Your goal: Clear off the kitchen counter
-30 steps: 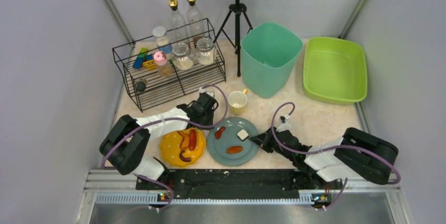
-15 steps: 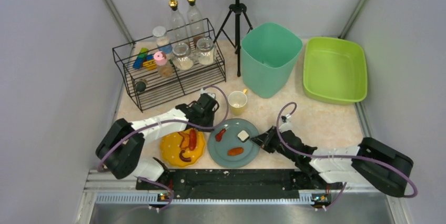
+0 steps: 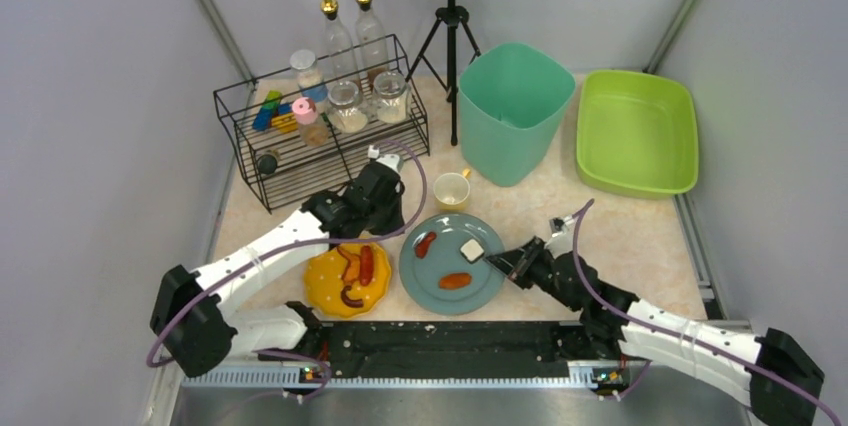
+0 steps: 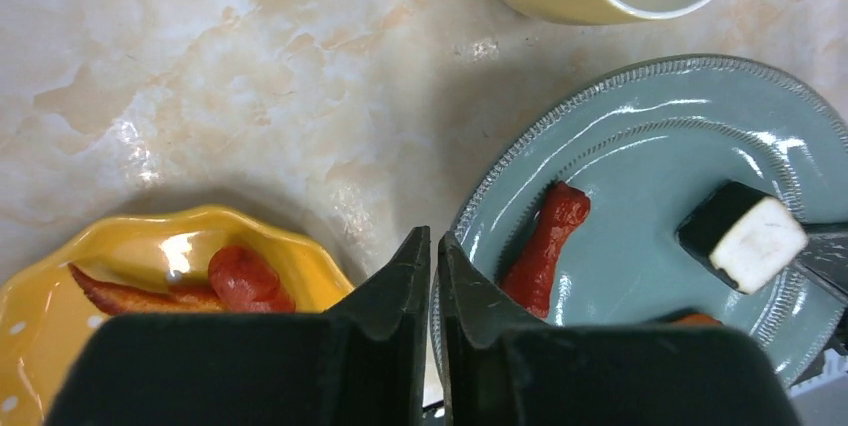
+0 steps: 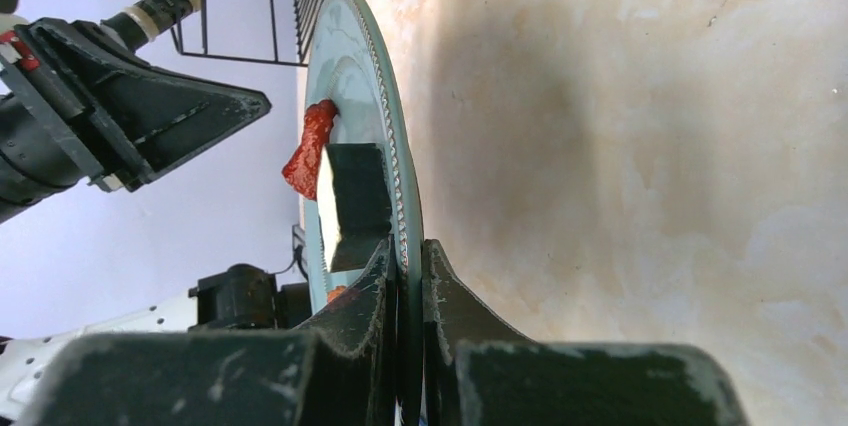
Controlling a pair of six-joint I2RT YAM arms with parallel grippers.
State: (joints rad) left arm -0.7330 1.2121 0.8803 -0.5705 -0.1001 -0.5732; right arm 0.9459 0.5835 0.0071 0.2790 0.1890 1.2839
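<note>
The kitchen counter (image 3: pixel 600 231) carries a teal plate (image 3: pixel 415 281) with a red sausage (image 3: pixel 425 244), a white-and-black piece (image 3: pixel 471 250) and an orange sausage (image 3: pixel 455 280). My right gripper (image 3: pixel 515 261) is shut on the plate's right rim; in the right wrist view its jaws (image 5: pixel 408 246) pinch that rim (image 5: pixel 345 66). My left gripper (image 3: pixel 390 216) hovers by the plate's left rim, next to a yellow plate (image 3: pixel 325 296) of sausages. Seen from its wrist, the left gripper (image 4: pixel 433 238) has its jaws almost touching, a thin slit between them and nothing held.
A yellow cup (image 3: pixel 451 191) stands just beyond the teal plate. Behind it are a tall teal bin (image 3: pixel 512 111), a green tub (image 3: pixel 636 131) at the back right, a black wire rack (image 3: pixel 320 131) of jars and bottles at the back left, and a tripod (image 3: pixel 452 36).
The right arm has lifted its gripper a little and the teal plate has shifted slightly right and away. My left gripper has risen almost straight up.
</note>
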